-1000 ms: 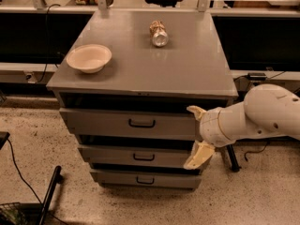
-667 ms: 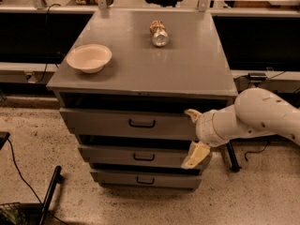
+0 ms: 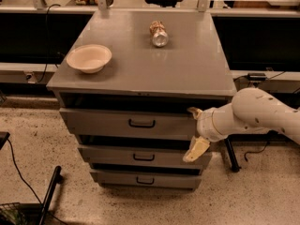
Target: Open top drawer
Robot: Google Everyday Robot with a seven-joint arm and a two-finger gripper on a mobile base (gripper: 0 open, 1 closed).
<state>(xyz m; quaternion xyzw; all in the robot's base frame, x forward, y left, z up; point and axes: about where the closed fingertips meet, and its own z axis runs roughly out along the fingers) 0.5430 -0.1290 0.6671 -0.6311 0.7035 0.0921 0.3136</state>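
Observation:
The top drawer point(image 3: 98, 122) is the uppermost of three grey drawers in a metal cabinet, with a small dark bail handle point(image 3: 141, 123) at its centre. A dark gap shows above its front. My gripper point(image 3: 193, 130) is at the right end of the top drawer's front, well to the right of the handle. It is open, one cream finger point(image 3: 192, 110) near the drawer's top edge and the other point(image 3: 197, 149) hanging in front of the middle drawer point(image 3: 112, 155). It holds nothing.
A cream bowl point(image 3: 89, 57) and a lying can point(image 3: 159, 33) rest on the cabinet top point(image 3: 187, 64). The bottom drawer point(image 3: 112, 177) sits just above the speckled floor. A black pole point(image 3: 49, 196) and a cable lie at the lower left. Dark shelving runs behind.
My arm has shifted a little to the left, bringing the gripper closer against the right end of the top drawer. The drawers, bowl and can have not moved.

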